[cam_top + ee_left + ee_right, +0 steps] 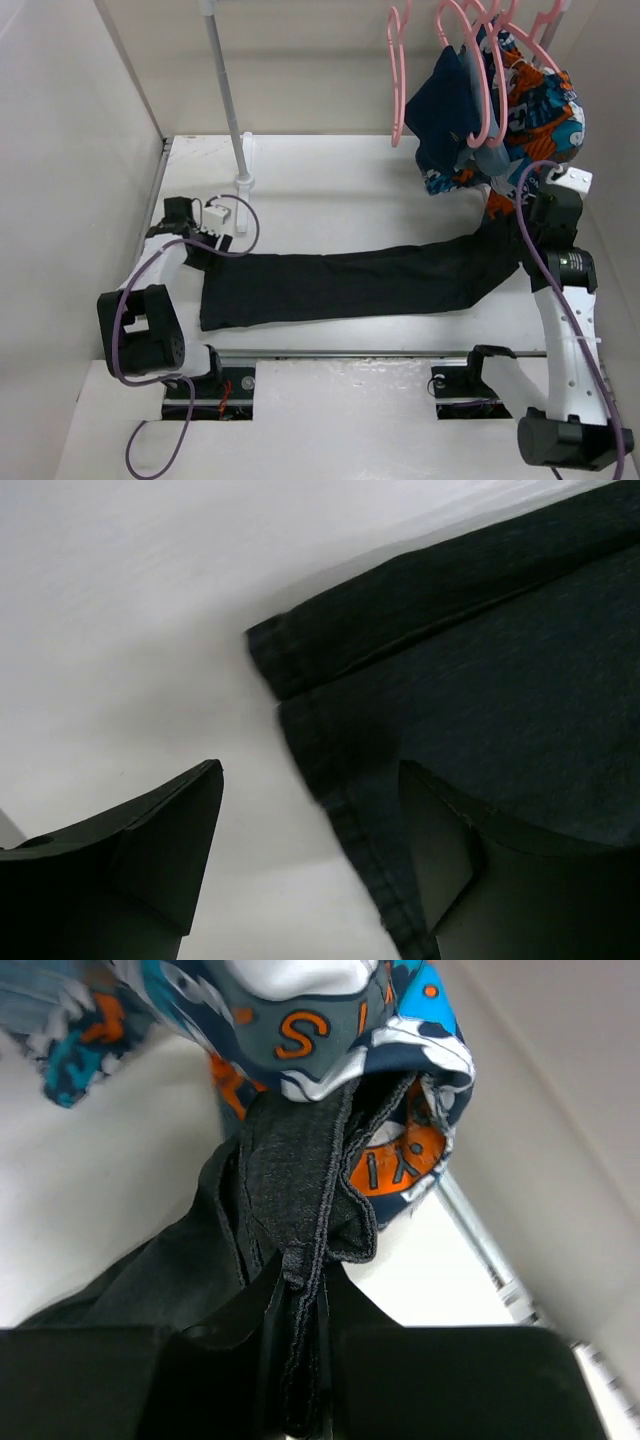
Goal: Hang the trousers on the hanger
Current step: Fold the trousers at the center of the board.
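– Looking down from above first: where do the long plain black fabric trousers point(340, 285) lie?

– Across the white table point(330, 200), with the legs stretched toward 9 o'clock and the waist end lifted off the surface at 3 o'clock. The left gripper point(203, 256) sits by the leg hems. The right gripper point(538, 212) is at the raised waist, and its fingertips are hard to make out from here.

– And the thin pink plastic hanger point(398, 110)?

– It hangs bare at about 1 o'clock, well apart from the trousers. On its 3 o'clock side, other pink hangers point(497, 105) carry a navy-blue garment point(445, 100) and a colourful blue-orange-white patterned garment point(540, 115). A grey upright pole point(225, 90) stands at 11 o'clock.

– What does the left wrist camera show?

– The left gripper point(310, 870) is spread wide. The finger at 4 o'clock is over the dark fabric of the trousers point(480, 680) and the finger at 8 o'clock is over bare table. The stitched hem edge runs between them. I cannot tell whether either finger touches anything.

– And the right wrist camera?

– The right gripper point(300, 1370) is pressed together on a fold of the trousers' point(290, 1190) waistband, which rises toward 12 o'clock from between the fingers. The patterned garment point(330, 1030) hangs right at the top of that fold, touching it.
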